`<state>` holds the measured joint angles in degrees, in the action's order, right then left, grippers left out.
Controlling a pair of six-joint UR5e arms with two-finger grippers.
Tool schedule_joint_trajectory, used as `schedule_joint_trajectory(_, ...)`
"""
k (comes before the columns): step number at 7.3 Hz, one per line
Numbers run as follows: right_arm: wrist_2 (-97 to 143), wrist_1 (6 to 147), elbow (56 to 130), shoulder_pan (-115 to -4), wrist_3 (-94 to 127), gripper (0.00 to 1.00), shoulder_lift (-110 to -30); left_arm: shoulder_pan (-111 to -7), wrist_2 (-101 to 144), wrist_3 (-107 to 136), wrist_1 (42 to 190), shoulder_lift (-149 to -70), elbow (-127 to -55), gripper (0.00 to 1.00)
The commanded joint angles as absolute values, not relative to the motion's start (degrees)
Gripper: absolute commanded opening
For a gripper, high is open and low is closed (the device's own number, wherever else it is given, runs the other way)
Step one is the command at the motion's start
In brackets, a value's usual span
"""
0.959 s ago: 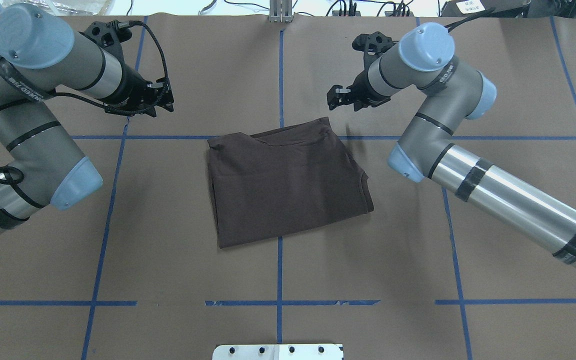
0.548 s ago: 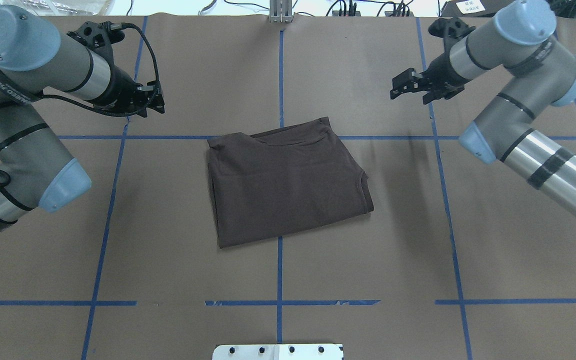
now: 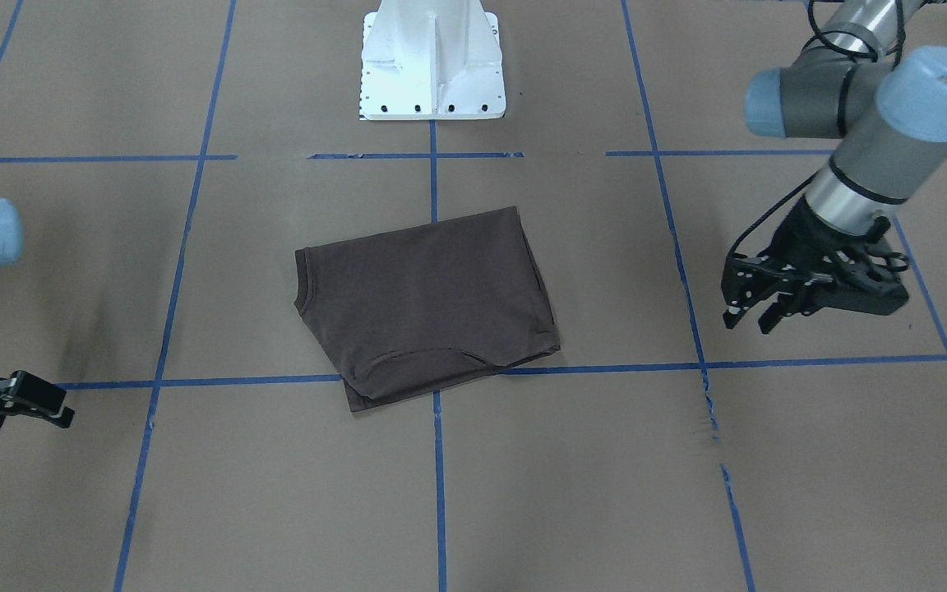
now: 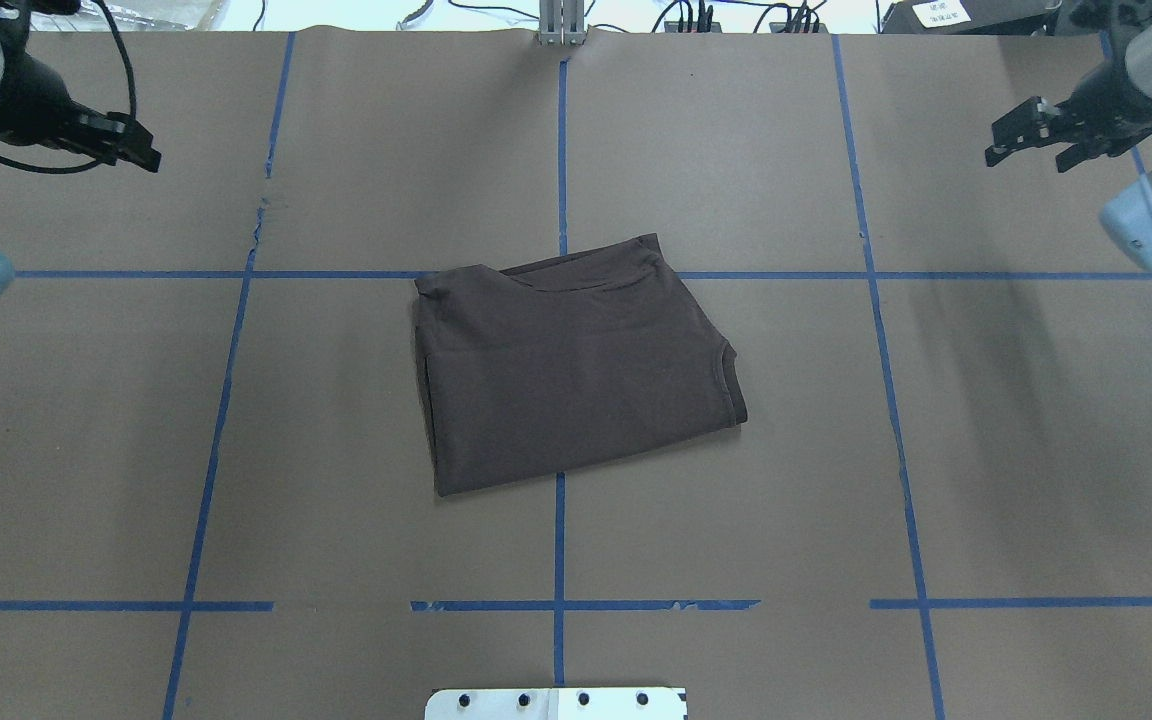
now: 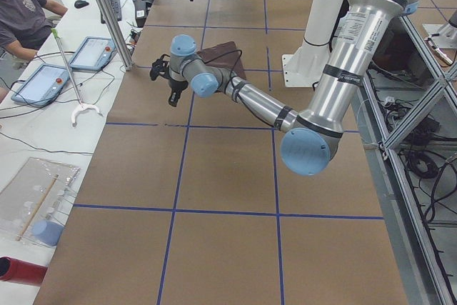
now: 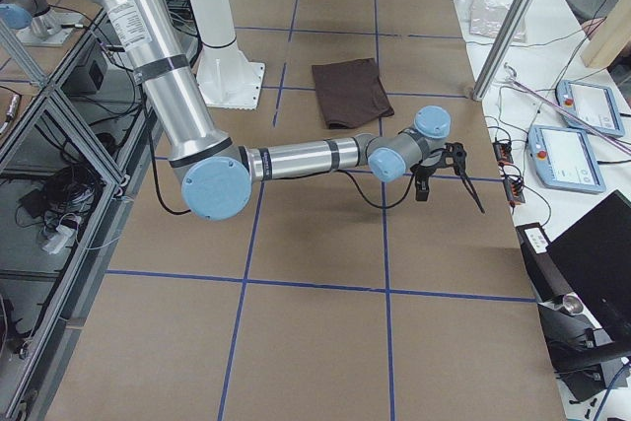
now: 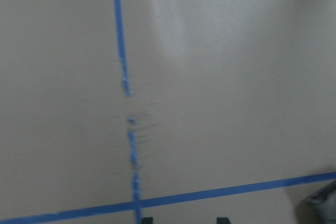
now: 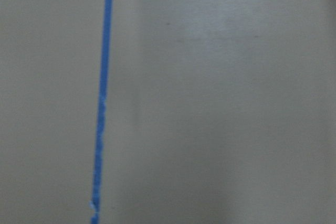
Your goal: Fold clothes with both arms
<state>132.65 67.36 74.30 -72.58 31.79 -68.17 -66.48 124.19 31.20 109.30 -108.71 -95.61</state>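
One dark grey-brown T-shirt [image 4: 576, 370] is seen folded into a compact, roughly rectangular packet near the middle of the brown-papered table [image 4: 336, 560], laid flat across a crossing of the blue tape lines [image 4: 206, 440]. Its curved collar seam [image 3: 416, 358] is turned towards the side away from the white pedestal [image 3: 432, 57], and a hemmed sleeve edge [image 4: 731, 385] is shown on the robot's right. The left gripper [image 3: 749, 321] is held well apart from the shirt, out towards the far left part of the table, with its fingers [image 3: 769, 322] spread over bare paper. In the left wrist view two dark fingertips [image 7: 223, 219] are caught at the bottom edge, set apart, above a tape crossing. The right gripper [image 4: 1026, 158] is likewise kept well clear of the shirt at the far right, fingers spread. Only blurred paper and one tape line are given by the right wrist view.
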Motion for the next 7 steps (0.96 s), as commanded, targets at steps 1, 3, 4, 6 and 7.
schedule_joint_trajectory(1, 134.9, 76.8, 75.1, -81.5, 15.8, 1.00, -70.4, -77.2, 126.6, 12.3, 109.3, -108.0, -87.5, 0.65)
schedule_joint_trajectory(3, 134.5, 85.2, 75.6, -85.9, 4.2, 1.00, -72.1, -83.5, 127.3, 4.8, 108.1, -107.9, -80.8, 1.00)
schedule_joint_trajectory(4, 134.2, 87.9, 76.2, -87.0, -0.1, 1.00, -73.6, -86.5, 128.6, 1.7, 104.9, -108.0, -78.4, 1.00)
schedule_joint_trajectory(6, 133.8, 88.5, 79.7, -86.6, -0.4, 1.00, -77.5, -89.1, 129.1, -9.1, 88.6, -107.4, -80.8, 1.00)
schedule_joint_trajectory(7, 134.0, 88.3, 80.7, -86.5, 0.1, 1.00, -79.2, -88.9, 128.9, -9.0, 88.2, -104.6, -83.1, 1.00)
